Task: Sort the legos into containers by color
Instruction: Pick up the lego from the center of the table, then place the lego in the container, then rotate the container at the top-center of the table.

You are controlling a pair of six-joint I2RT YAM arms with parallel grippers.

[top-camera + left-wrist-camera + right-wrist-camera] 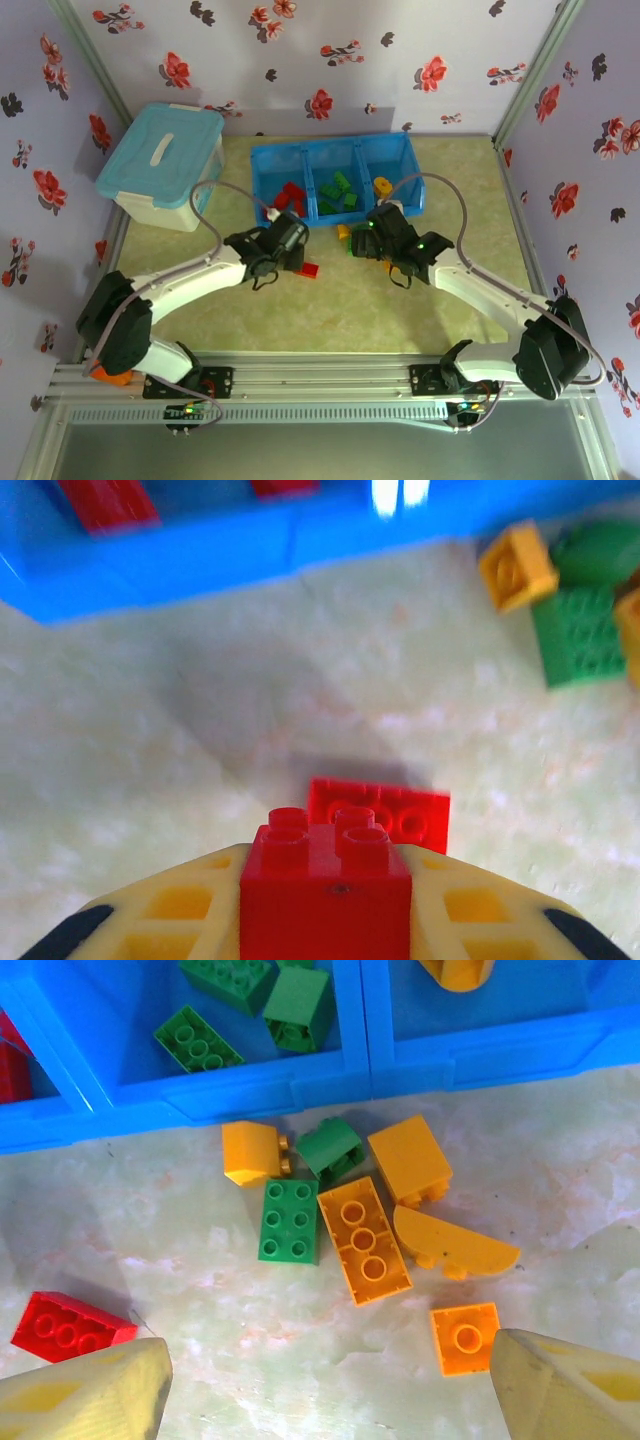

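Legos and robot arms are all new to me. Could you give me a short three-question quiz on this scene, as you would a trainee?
1. True or false: the left gripper is shut on a red brick.
2. Which colour of bricks lies in the middle compartment of the blue tray? A red, B green, C orange.
3. In the right wrist view, how many loose green bricks lie on the table in front of the tray?

Key: 1 true. 2 B. 3 two.
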